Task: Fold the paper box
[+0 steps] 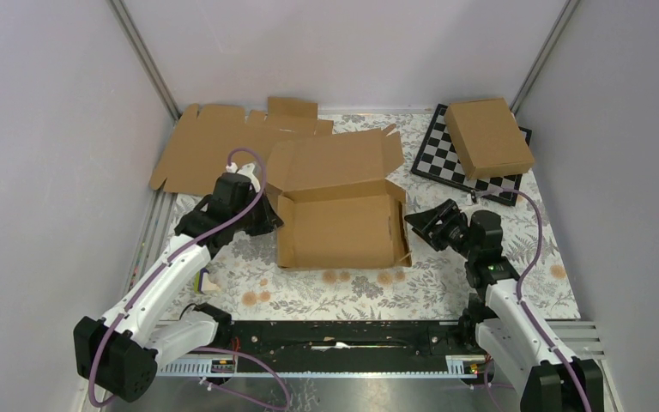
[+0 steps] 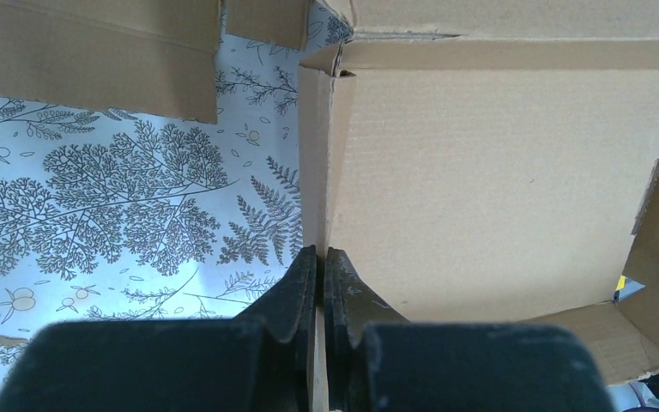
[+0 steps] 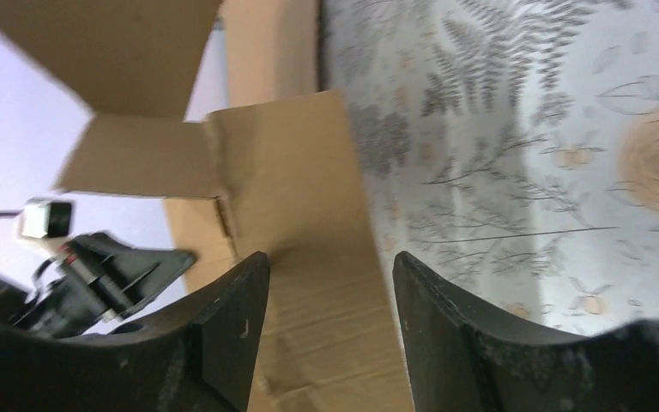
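Paper box sits mid-table between the arms, lid flap open behind. Left gripper is pinched onto its left wall. Right gripper has wide jaws just outside the right wall. The cardboard looks light, stiff and easily creased, so it is best held by the wall edges.

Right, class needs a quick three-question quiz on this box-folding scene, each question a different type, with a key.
1. True or false: the left gripper is shut on a side wall of the paper box.
2. What lies on the chessboard? A) closed cardboard box; B) mug; C) tape roll.
3. Fill in: the right gripper has its jaws ____.
Key: 1 true; 2 A; 3 open.
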Controlling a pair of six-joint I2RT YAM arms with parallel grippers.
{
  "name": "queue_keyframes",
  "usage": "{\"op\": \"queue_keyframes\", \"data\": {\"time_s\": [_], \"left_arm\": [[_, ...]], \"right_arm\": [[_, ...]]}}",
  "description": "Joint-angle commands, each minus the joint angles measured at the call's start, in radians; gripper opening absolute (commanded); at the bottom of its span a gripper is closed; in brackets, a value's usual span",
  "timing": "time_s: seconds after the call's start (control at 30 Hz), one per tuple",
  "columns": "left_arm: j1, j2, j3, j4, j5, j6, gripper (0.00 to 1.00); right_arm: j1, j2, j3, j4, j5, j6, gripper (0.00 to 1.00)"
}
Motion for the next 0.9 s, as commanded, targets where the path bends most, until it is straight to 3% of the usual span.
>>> {"op": "queue_keyframes", "data": {"time_s": [0.0, 0.2, 0.37, 0.57, 0.73, 0.8, 0.87], "left_arm": [[0.007, -0.006, 0.028, 0.030, 0.017, 0.007, 0.00], [0.006, -0.010, 0.027, 0.016, -0.024, 0.004, 0.00], [0.006, -0.026, 0.042, 0.002, -0.031, 0.007, 0.00], [0.006, -0.039, 0.066, -0.018, -0.026, 0.009, 0.00], [0.006, -0.043, 0.072, -0.025, -0.028, 0.011, 0.00], [0.006, -0.043, 0.074, -0.025, -0.028, 0.011, 0.00], [0.006, -0.038, 0.074, -0.025, -0.029, 0.013, 0.00]], "right_arm": [[-0.002, -0.018, -0.029, 0.251, -0.168, 0.127, 0.61], [-0.002, -0.031, -0.068, 0.322, -0.179, 0.196, 0.60], [-0.003, -0.096, -0.064, 0.170, -0.082, 0.121, 0.94], [-0.002, -0.117, -0.025, -0.006, 0.016, -0.048, 0.99], [-0.003, -0.060, 0.059, -0.146, 0.044, -0.225, 0.90], [-0.002, -0.040, 0.092, -0.213, 0.055, -0.279, 0.79], [-0.002, -0.040, 0.109, -0.241, 0.064, -0.309, 0.59]]}}
